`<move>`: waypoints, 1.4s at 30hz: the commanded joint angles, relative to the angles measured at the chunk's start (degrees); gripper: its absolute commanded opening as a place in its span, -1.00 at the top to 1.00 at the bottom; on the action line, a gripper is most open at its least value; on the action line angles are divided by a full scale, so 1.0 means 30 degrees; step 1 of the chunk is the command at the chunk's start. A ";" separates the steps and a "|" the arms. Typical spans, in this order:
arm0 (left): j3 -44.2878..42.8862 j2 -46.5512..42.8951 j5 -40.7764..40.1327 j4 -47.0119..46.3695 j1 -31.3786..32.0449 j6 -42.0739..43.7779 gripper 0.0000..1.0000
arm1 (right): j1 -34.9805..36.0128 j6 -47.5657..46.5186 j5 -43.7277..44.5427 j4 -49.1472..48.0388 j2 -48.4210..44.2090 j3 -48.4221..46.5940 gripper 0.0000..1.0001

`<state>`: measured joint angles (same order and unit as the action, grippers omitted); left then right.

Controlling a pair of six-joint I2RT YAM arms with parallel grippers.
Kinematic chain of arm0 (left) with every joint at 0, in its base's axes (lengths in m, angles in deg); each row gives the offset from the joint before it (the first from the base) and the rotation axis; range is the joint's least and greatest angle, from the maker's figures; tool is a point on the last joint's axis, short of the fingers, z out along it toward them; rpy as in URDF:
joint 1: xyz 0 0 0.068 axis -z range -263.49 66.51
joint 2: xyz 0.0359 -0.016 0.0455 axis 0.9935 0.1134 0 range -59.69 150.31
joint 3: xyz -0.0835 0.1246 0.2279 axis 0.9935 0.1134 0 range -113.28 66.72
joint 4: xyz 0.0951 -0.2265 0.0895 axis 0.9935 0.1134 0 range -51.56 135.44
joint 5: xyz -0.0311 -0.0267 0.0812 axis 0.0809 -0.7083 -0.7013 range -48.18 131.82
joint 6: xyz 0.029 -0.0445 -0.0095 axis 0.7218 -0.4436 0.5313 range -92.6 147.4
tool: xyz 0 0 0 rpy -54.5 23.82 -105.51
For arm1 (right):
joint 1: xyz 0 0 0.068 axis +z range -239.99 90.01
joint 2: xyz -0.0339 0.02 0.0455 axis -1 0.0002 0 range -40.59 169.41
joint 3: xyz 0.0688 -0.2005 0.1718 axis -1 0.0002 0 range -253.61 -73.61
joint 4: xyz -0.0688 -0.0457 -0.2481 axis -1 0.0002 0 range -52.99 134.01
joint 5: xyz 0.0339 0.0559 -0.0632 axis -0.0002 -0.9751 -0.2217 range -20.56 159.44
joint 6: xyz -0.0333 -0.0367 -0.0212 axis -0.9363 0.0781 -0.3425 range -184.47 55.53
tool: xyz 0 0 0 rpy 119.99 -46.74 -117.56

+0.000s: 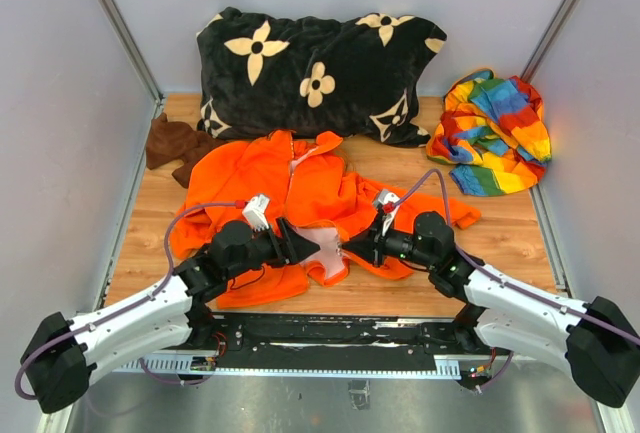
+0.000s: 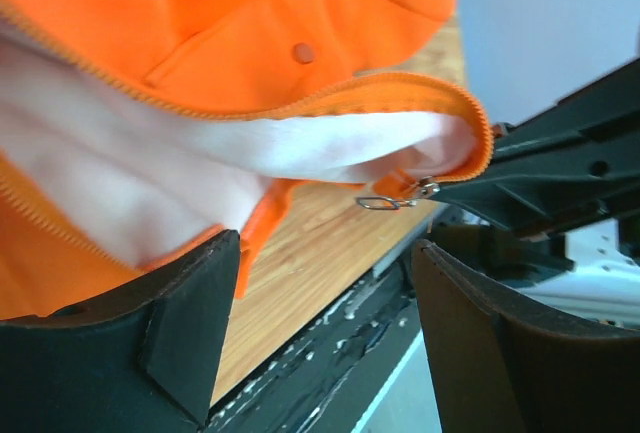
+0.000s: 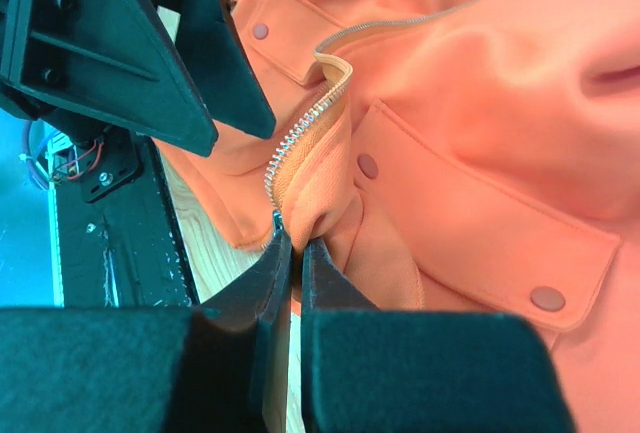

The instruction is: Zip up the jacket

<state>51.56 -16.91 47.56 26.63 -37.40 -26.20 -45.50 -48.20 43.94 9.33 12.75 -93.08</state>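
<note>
**Surface and room.** Light wooden worktop [image 1: 510,243], closed in by plain pale walls [image 1: 60,103] at left, back and right. Metal posts [image 1: 120,23] slant up from the back corners. A black mounting rail [image 1: 330,338] runs along the near edge, with grey sheet metal [image 1: 250,403] below it.

**Jacket** [image 1: 260,178]. Bright orange, spread and rumpled in the middle of the worktop. Collar points to the back, hem toward the arms.
- Front is unzipped. Pale pink lining [image 2: 150,183] shows where the near flap is turned back.
- Pale zipper teeth [image 3: 300,133] run up the flap edge.
- A small metal pull [image 2: 385,201] hangs at the flap's bottom corner.
- A patch pocket [image 3: 480,243] with snap studs lies just beside the zipper.

**Around it.**
- A large black cushion [image 1: 310,73] with cream flower motifs fills the back, its lower edge just beside the collar.
- A rainbow-striped cloth [image 1: 495,133] is bunched at the back right, apart from the jacket.
- A dark brown cloth [image 1: 170,143] sits at the back left, just beside the orange sleeve.

**Arms.** Both reach in low over the hem, their heads nearly meeting.
- Right gripper [image 3: 296,243]: jaws clenched on the bottom of the jacket's zipper edge.
- Left gripper [image 2: 325,243]: jaws released and spread wide, nothing between them. The flap and pull lie just beyond its tips.
- In the right wrist view, the left gripper's black body blocks the upper left. It covers part of the jacket and the worktop behind it.
</note>
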 commanded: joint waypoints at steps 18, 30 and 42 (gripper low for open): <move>-0.5518 0.7540 -0.6567 1.4023 0.4080 -0.4185 -0.32 | -0.0323 0.0641 0.1691 0.1386 -0.1887 0.0626 0.98; -0.7661 1.1459 -0.6714 1.5717 0.4899 -0.3650 -0.11 | -0.0319 0.0840 0.1294 0.1713 -0.2179 0.0496 0.98; -0.8106 1.5332 -0.6542 1.5708 0.5751 -0.3478 -0.20 | -0.0313 0.0990 0.1325 0.1762 -0.1794 0.0396 0.98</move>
<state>24.63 22.70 27.51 75.00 -21.64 -35.88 -45.52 -45.92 47.83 15.02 7.07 -91.44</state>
